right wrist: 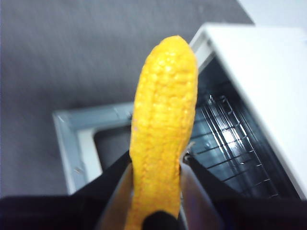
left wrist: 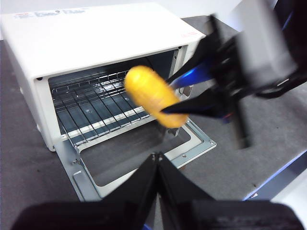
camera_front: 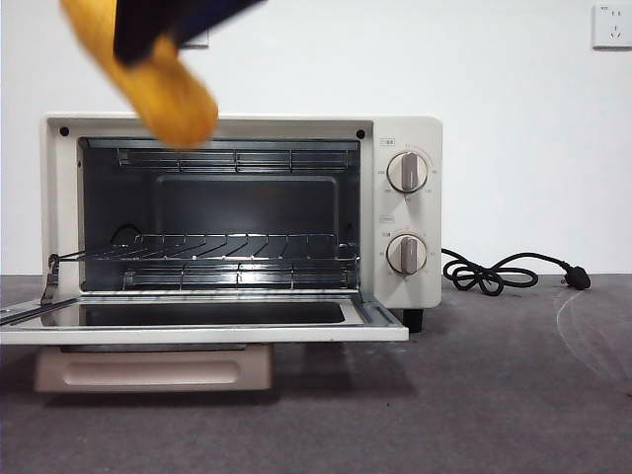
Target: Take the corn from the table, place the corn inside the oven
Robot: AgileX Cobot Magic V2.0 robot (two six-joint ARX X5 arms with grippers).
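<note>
Corn (right wrist: pixel 163 139), stiff, glossy, likely slippery, sits clamped around its middle in the right fingers (right wrist: pixel 156 191); left fingers (left wrist: pixel 157 165) closed, empty.

Corn (right wrist: pixel 163 139): waxy yellow, pebbled w/ kernel rows, soft sheen, centre of right wrist frame. Oven (camera_front: pixel 415 212) shell: smooth cream painted metal, semi-matt; rack (camera_front: pixel 227 247) of bright wire; door (camera_front: pixel 197 321) w/ glossy dark glass, metal-framed. Knobs (camera_front: pixel 407 172), right of front frame, look like plastic. Table (camera_front: pixel 494 395): matt grey, mottled, cloth-like. Cord (camera_front: pixel 504 272): black, rubbery.
</note>
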